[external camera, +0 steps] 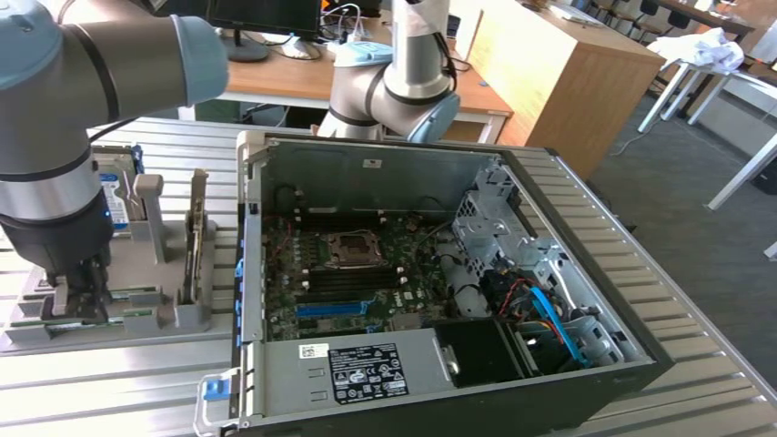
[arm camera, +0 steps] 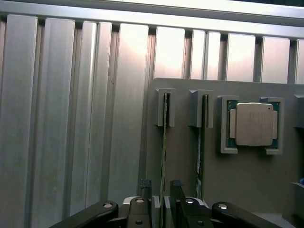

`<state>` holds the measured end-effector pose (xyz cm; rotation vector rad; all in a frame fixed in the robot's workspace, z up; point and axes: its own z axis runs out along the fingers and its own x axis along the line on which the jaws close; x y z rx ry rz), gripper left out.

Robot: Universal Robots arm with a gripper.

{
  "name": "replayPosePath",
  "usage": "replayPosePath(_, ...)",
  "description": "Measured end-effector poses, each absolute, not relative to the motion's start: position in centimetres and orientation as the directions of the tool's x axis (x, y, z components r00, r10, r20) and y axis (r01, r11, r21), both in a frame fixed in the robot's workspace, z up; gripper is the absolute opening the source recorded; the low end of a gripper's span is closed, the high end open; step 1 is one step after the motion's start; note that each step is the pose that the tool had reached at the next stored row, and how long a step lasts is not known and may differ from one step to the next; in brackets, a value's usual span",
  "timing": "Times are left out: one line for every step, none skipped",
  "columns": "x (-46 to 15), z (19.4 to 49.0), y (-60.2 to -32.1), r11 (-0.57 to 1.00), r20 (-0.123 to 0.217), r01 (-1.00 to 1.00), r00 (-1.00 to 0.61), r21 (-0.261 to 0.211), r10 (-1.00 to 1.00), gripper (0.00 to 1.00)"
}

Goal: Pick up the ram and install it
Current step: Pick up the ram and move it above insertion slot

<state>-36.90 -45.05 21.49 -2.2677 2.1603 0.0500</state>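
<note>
The ram [arm camera: 164, 142] is a thin green stick standing on edge in a slot of the grey holder plate [arm camera: 185, 166]. A second, similar stick [arm camera: 201, 142] stands in the slot beside it. My gripper [arm camera: 161, 186] is open, its two fingers [arm camera: 145, 186] straddling the middle of the first stick, one on each side with small gaps. In the exterior view the gripper [external camera: 67, 305] hangs low over the holder at the exterior view's left, where a green ram edge [external camera: 131, 294] shows beside it.
A square silvery processor chip [arm camera: 251, 124] sits in its own pocket of the holder. The open computer case [external camera: 364, 164] lies in the middle of the slatted metal table [external camera: 680, 364]. Its motherboard [external camera: 352, 273] is exposed, with a blue slot strip [external camera: 330, 308] and a power supply [external camera: 352, 369].
</note>
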Motion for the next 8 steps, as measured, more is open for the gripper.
replayPosePath(-36.84, 21.49, -45.05, -0.049, -0.029, -0.999, 0.048, 0.015, -0.998, 0.30)
replayPosePath(-36.83, 21.48, -45.05, -0.049, -0.029, -0.999, 0.048, 0.015, -0.998, 0.30)
replayPosePath(-36.83, 21.48, -45.05, -0.049, -0.029, -0.999, 0.048, 0.015, -0.998, 0.30)
replayPosePath(-36.83, 21.49, -45.05, -0.049, -0.029, -0.999, 0.048, 0.015, -0.998, 0.30)
replayPosePath(-36.83, 21.49, -45.05, -0.049, -0.029, -0.999, 0.048, 0.015, -0.998, 0.30)
replayPosePath(-36.82, 21.47, -45.05, -0.049, -0.029, -0.999, 0.048, 0.016, -0.998, 0.30)
replayPosePath(-36.82, 21.42, -45.05, -0.049, -0.029, -0.999, 0.048, 0.015, -0.998, 0.30)
replayPosePath(-36.82, 21.35, -45.05, -0.049, -0.030, -0.999, 0.048, 0.015, -0.998, 0.30)
